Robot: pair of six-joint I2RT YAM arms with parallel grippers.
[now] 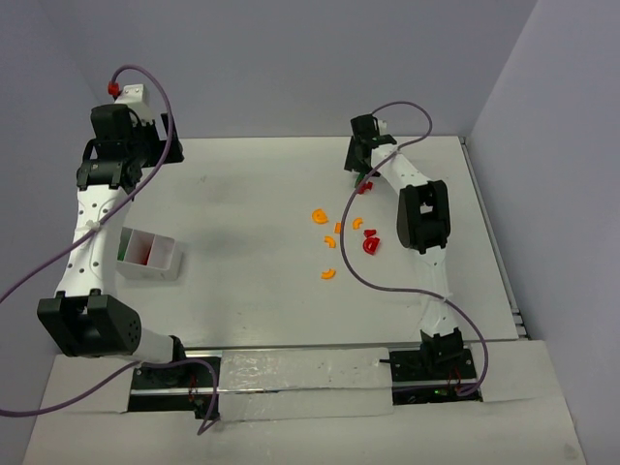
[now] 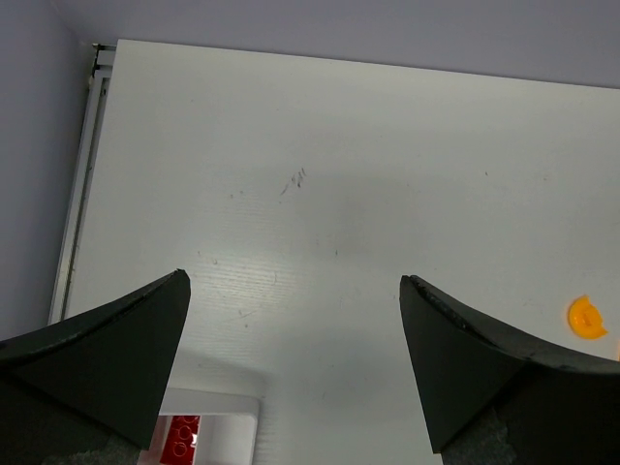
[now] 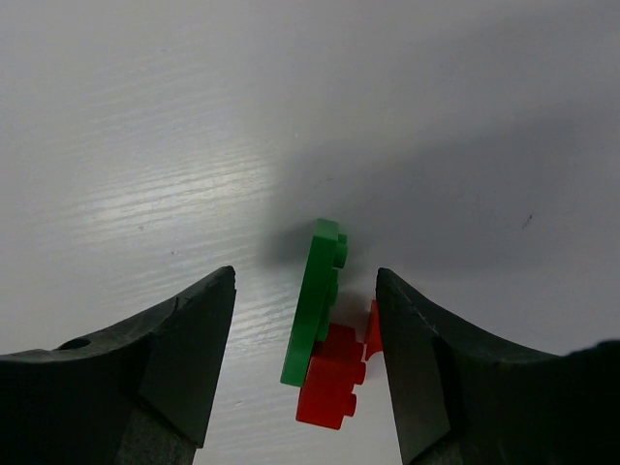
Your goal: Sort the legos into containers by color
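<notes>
My right gripper (image 3: 305,281) is open, its jaws standing either side of a green plate (image 3: 318,291) on edge, stuck to a red brick (image 3: 334,383); another red piece (image 3: 373,329) lies by the right finger. In the top view this gripper (image 1: 361,174) is low just right of centre over those pieces (image 1: 365,185). Several orange half-rings (image 1: 319,215) and a red piece (image 1: 370,245) lie mid-table. The white three-compartment tray (image 1: 172,262) sits at the left, holding red and green pieces. My left gripper (image 2: 294,279) is open and empty, raised beyond the tray (image 2: 218,402).
The table's left edge (image 2: 82,165) and a grey wall run beside the left arm. The right arm's purple cable (image 1: 349,262) loops over the scattered pieces. An orange piece (image 2: 586,318) shows at the right of the left wrist view.
</notes>
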